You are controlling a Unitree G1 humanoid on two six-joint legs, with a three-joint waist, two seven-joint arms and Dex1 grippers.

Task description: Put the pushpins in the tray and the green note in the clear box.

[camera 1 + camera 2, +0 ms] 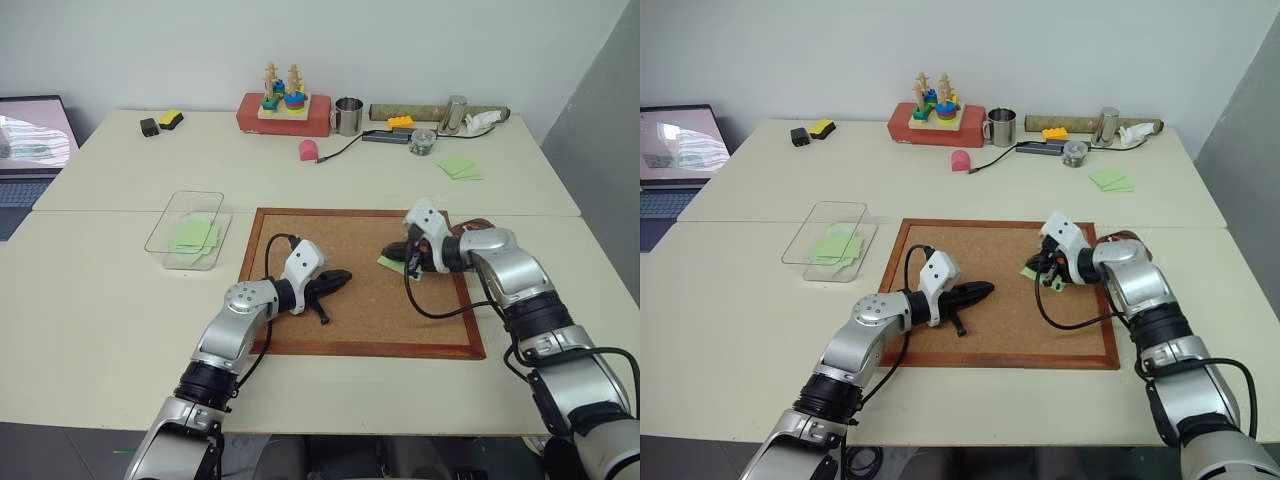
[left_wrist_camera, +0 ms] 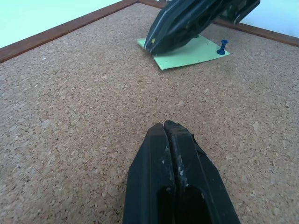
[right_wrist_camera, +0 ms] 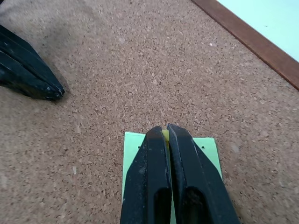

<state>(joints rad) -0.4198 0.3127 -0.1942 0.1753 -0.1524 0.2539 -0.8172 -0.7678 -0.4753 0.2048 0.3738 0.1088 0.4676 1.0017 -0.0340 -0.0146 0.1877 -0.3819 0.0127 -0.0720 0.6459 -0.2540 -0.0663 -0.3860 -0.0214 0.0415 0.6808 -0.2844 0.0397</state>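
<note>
Pinching a small yellow pushpin [image 3: 165,135] between its tips, the right gripper [image 3: 164,133] sits over the green note [image 2: 187,53] lying on the cork board [image 1: 360,330]. The left gripper [image 2: 167,128] rests mid-board, jaws pressed together on nothing. A blue pushpin [image 2: 223,47] stands at the note's corner. The grip looks shallow, so the pin could slip out on the way to the tray [image 1: 478,226] just beyond the board's right edge.
</note>
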